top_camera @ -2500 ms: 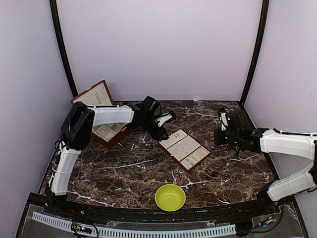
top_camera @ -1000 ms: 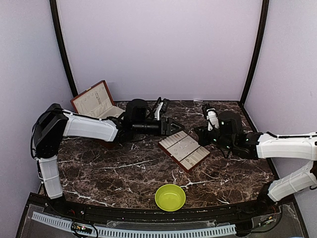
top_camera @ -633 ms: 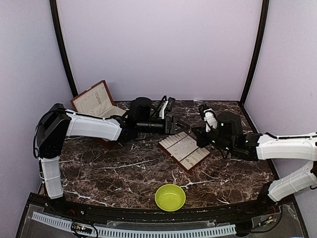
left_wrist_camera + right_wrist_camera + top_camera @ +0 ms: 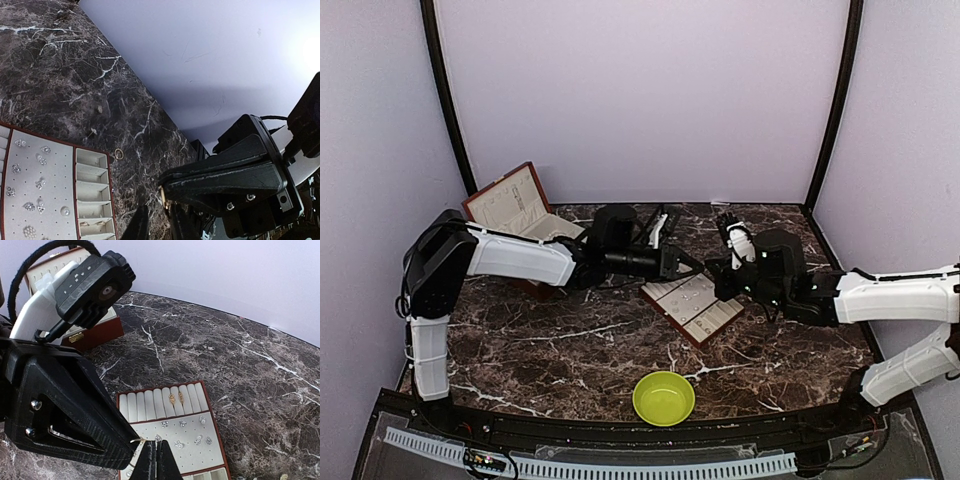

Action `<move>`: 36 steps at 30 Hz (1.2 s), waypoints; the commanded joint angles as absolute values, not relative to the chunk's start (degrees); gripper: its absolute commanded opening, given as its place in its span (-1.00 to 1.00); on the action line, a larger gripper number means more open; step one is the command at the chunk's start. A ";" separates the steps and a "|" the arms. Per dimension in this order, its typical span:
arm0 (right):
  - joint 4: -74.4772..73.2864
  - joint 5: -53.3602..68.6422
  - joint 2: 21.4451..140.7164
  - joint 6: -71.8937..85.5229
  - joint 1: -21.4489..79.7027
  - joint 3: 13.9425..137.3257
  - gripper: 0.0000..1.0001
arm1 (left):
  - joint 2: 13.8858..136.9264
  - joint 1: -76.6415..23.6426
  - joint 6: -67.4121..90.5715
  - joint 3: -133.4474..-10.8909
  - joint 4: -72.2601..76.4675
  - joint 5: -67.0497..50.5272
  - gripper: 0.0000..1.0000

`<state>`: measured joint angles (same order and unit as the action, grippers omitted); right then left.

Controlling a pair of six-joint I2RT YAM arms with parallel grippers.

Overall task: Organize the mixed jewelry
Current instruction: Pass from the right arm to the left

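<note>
Right wrist view: right jaws are clamping a thin golden wire ring [image 4: 136,441] while left jaws are hovering slightly apart alongside.

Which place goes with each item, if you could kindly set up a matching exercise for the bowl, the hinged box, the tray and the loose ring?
Things:
1. bowl
2. hinged box
3. tray
4. loose ring

Places:
A. back left corner, lid open
B. middle of the table
C. front edge, near the arm bases
D. on the bare table top, just beside the tray

Pairs: 1-C, 2-A, 3-B, 4-D
</note>
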<state>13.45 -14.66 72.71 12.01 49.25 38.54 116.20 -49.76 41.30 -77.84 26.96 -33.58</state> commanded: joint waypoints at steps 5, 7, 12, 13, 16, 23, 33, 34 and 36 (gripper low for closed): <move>15.52 -16.16 73.58 11.35 50.36 39.91 -1.00 | 116.21 -50.10 41.53 -79.15 27.86 -34.74 -0.80; 15.53 -16.26 73.48 11.34 50.36 39.90 -1.00 | 116.22 -50.10 41.49 -79.04 28.09 -34.85 -0.87; 16.04 -16.26 71.40 11.30 50.45 38.97 -1.00 | 116.40 -50.18 41.51 -78.83 30.23 -36.00 -1.00; 16.28 -16.15 70.51 11.25 50.45 38.53 -1.00 | 116.38 -50.14 41.41 -78.84 30.61 -36.36 -1.00; 16.60 -15.65 67.07 11.04 50.45 36.81 -0.70 | 116.18 -50.13 40.73 -78.77 30.65 -36.81 -1.00; 14.18 -13.59 61.46 13.32 49.45 34.72 0.03 | 114.16 -50.08 34.67 -79.03 25.59 -36.31 -1.00; 13.79 22.25 58.35 20.47 37.63 33.97 0.39 | 107.58 -47.79 18.34 -77.94 12.74 -46.53 -1.00; 14.15 25.21 58.41 21.40 36.58 34.05 0.40 | 106.96 -47.17 16.52 -77.55 12.56 -47.43 -1.00; 14.50 30.16 58.88 22.82 35.21 34.23 0.40 | 105.36 -45.99 14.89 -76.39 12.80 -50.49 -1.00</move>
